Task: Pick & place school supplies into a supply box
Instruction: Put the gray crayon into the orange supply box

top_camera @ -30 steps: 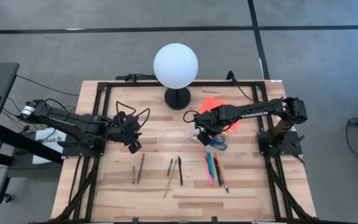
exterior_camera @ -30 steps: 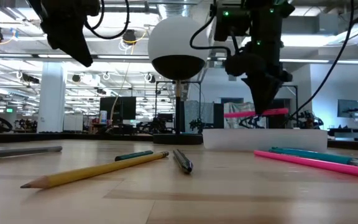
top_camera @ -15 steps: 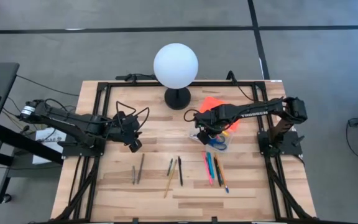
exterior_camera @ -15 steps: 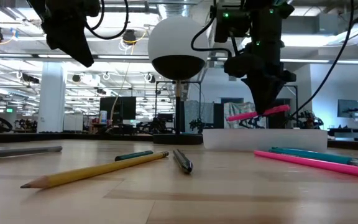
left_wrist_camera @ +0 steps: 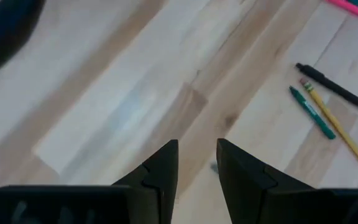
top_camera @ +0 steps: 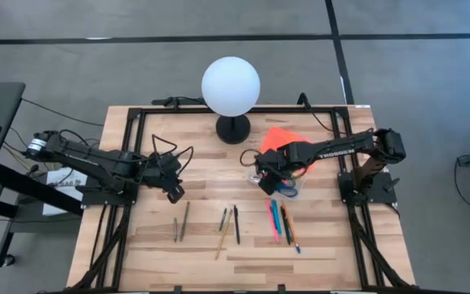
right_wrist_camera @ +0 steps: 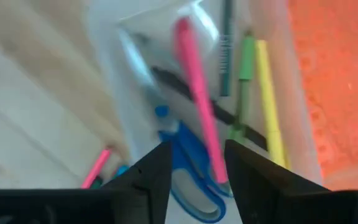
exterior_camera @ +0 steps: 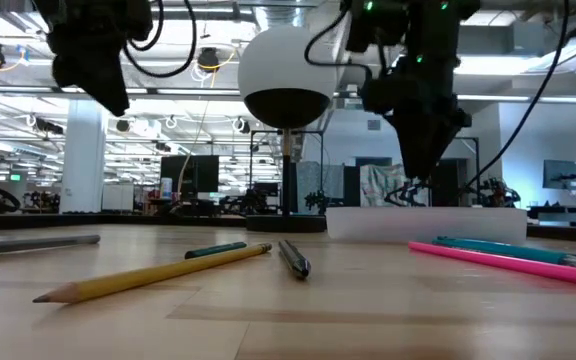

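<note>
Right gripper [right_wrist_camera: 194, 177]: fingers [right_wrist_camera: 151, 177] parted, nothing between them. Directly beyond, a pink marker [right_wrist_camera: 194, 93] lies loose inside the clear supply box [right_wrist_camera: 107, 74], on top of the blue-handled scissors [right_wrist_camera: 188, 168], beside a yellow-green pen [right_wrist_camera: 263, 93] and a dark green one. The orange lid [right_wrist_camera: 334, 81] lies alongside the box.

Change: a second ago and half a second ago the low view showed the pink marker pinched crosswise in these fingers above the box; now the fingers there [exterior_camera: 423, 180] hang bare and the marker is in the box. The grip has let go.

Right arm: reaches in from its desk-edge base, bent at the elbow, gripper [top_camera: 266, 175] pointing down over the supply box [top_camera: 284, 189].

Left gripper [left_wrist_camera: 197, 165]: fingers apart by a narrow gap, holding nothing, hovering over bare desk [left_wrist_camera: 104, 99]. Left arm [top_camera: 113, 163] stretched in from the left side, gripper [top_camera: 174, 192] well clear of the work.

Remaining pens and pencils [top_camera: 231, 224] lie in a loose row on the desk in front of both arms.
</note>
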You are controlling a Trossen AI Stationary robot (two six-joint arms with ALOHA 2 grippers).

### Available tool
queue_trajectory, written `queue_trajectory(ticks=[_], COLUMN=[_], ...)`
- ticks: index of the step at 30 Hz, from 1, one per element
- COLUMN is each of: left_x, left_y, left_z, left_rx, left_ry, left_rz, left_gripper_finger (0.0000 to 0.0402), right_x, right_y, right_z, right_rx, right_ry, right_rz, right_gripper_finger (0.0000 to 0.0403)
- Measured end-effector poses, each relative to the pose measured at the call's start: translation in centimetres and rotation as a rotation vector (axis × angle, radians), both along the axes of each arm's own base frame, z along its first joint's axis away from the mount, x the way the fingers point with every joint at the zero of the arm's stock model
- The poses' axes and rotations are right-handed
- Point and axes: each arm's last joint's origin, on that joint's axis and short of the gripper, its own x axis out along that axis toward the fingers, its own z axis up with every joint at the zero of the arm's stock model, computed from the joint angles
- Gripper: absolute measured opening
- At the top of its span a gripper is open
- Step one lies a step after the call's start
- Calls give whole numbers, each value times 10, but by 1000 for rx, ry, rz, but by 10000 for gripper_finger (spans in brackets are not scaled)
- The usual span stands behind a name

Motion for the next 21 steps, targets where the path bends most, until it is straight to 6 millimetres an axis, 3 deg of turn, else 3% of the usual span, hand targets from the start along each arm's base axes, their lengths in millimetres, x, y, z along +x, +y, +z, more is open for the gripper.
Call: queue_trajectory(ticks=[11,21], left_x=[-18,-34], left_y=[-37,-68], left_z=[-46,-59], left_rx=[-353,-502], left_ry=[16,-41], left_rz=[292,511], left_gripper_finger=[102,102], right_x=[-28,-72], right_y=[58,68], right_z=[32,81], right_rx=[-205,-350], right_ry=[-81,-260], right_rz=[157,172], right_gripper_finger=[136,127])
